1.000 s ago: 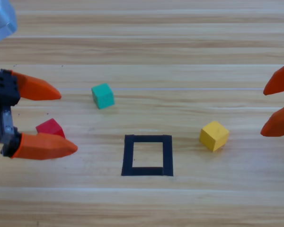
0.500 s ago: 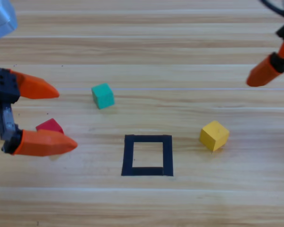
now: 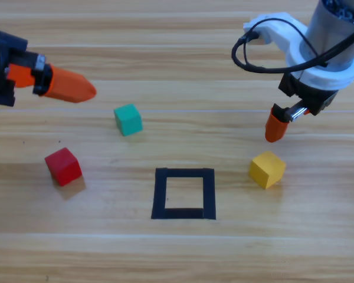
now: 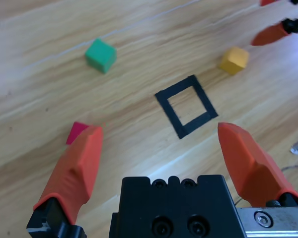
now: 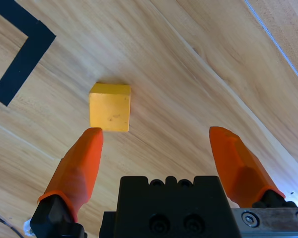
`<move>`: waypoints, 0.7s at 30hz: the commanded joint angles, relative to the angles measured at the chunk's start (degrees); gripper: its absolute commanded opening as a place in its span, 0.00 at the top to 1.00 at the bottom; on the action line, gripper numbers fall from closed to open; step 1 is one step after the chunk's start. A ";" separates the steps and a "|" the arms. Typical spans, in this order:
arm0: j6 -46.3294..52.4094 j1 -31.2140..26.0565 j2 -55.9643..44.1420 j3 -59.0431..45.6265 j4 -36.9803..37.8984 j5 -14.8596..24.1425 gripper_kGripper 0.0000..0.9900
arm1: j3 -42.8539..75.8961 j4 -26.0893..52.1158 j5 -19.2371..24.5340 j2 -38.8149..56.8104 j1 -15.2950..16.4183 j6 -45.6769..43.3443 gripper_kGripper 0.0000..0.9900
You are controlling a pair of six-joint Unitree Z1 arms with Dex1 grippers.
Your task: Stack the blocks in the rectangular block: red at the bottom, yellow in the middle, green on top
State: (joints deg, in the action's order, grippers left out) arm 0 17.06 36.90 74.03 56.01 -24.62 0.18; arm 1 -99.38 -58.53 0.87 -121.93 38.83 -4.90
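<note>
While the black tape square (image 3: 184, 193) lies hollow on the wooden table (image 3: 177, 253), with its slightly longer sides running toward the table's far edge, all three cubes sit outside it. The red cube (image 3: 63, 165) rests well to the square's left, turned a little askew to the tape edges. The teal-green cube (image 3: 128, 119) sits beyond the square's upper left corner, also slightly rotated. The yellow cube (image 3: 266, 169) stands just off the square's right side, one corner pointing toward the tape. The right gripper (image 5: 156, 141) hangs above the table just beyond the yellow cube, its orange jaws spread wide and holding nothing. The left gripper (image 4: 161, 141) waits far up and to the left of the square, jaws likewise spread apart and empty.
</note>
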 commanded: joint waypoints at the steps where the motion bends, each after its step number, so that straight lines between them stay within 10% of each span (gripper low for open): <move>1: 4.65 -8.33 10.79 5.86 -8.08 1.22 0.00 | -1.34 -0.80 -0.26 -5.42 1.07 0.60 0.05; 21: 31.98 -7.98 40.76 35.22 -37.61 8.69 0.00 | -0.73 -1.24 -4.04 -9.99 3.09 -0.37 0.05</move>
State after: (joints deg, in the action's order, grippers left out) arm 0 42.98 28.34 108.56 87.90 -59.14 8.09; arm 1 -101.56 -58.55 -2.31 -128.89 39.57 -4.95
